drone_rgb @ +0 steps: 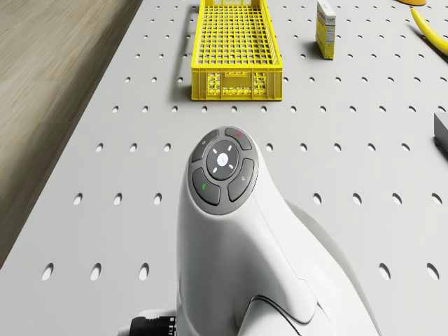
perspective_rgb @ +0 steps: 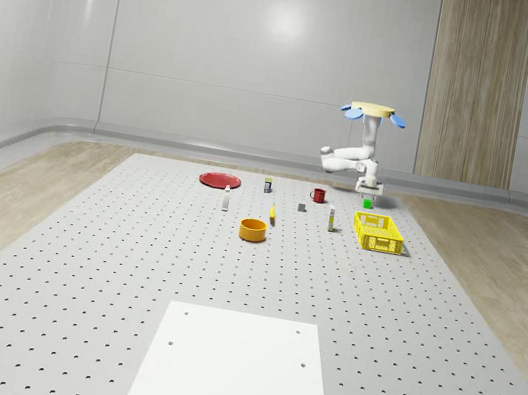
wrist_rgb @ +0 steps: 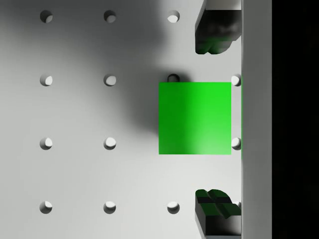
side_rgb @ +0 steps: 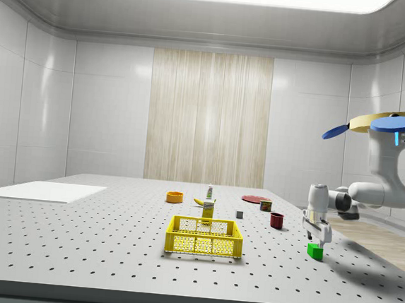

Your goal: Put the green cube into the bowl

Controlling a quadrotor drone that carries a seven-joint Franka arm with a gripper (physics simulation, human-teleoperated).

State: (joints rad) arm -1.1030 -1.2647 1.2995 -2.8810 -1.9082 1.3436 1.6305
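The green cube (perspective_rgb: 367, 203) rests on the perforated table behind the yellow basket, at the whole-scene view's back right. The drone (perspective_rgb: 372, 112) hovers above that spot, its white arm bent down. My gripper (perspective_rgb: 370, 189) hangs open just over the cube. In the wrist view the cube (wrist_rgb: 195, 118) lies between the two dark fingertips (wrist_rgb: 214, 31), slightly off-centre, and the gripper (wrist_rgb: 214, 119) is not touching it. From the side, the gripper (side_rgb: 318, 237) sits right above the cube (side_rgb: 314, 251). The orange bowl (perspective_rgb: 254, 229) stands far off toward the table's middle, also seen as the bowl (side_rgb: 174, 196).
A yellow basket (perspective_rgb: 378, 233) stands just in front of the cube. A red mug (perspective_rgb: 318, 195), a red plate (perspective_rgb: 219, 180), a small box (drone_rgb: 325, 29), a banana (drone_rgb: 430, 28) and small bottles lie between the cube and the bowl. The table edge and wood floor (drone_rgb: 42, 84) run close by.
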